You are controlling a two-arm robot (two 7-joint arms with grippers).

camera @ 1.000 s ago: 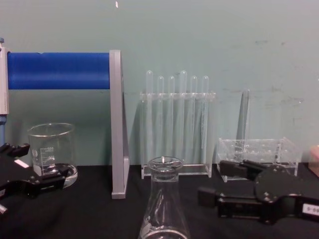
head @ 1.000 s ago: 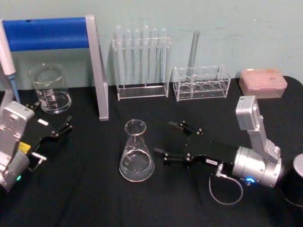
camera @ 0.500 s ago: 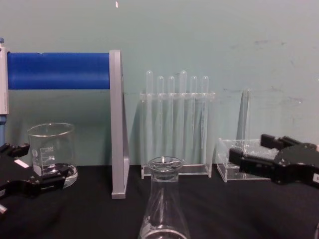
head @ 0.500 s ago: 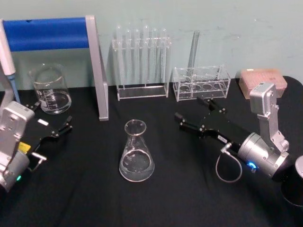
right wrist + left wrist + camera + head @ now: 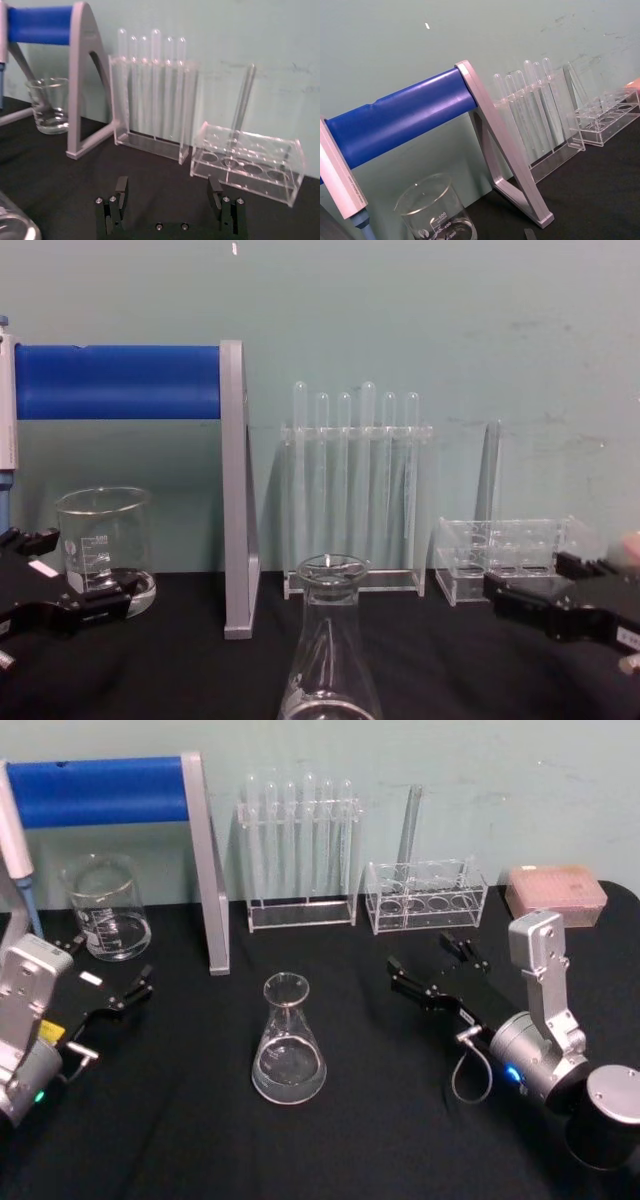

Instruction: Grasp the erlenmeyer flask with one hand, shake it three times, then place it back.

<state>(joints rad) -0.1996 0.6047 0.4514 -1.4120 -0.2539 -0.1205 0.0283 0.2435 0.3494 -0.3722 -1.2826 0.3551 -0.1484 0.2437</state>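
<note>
The erlenmeyer flask [image 5: 288, 1040] stands upright on the black table, near the middle; its neck and rim rise at the bottom of the chest view [image 5: 328, 650], and its edge shows in a corner of the right wrist view [image 5: 12, 226]. My right gripper [image 5: 420, 954] is open and holds nothing. It hovers well to the right of the flask and a little behind it, in front of the small clear rack, and it also appears in the right wrist view [image 5: 167, 189] and the chest view [image 5: 530, 578]. My left gripper [image 5: 108, 962] rests open at the far left, beside the beaker.
A glass beaker [image 5: 105, 905] stands at the back left by a blue and silver stand [image 5: 205, 870] with a pipette [image 5: 15, 840]. A test tube rack [image 5: 300, 850], a small clear rack [image 5: 425, 895] and a pink box [image 5: 555, 895] line the back edge.
My right gripper has drawn back from beside the flask, rightward and toward the small rack. The flask and the left arm have stayed in place.
</note>
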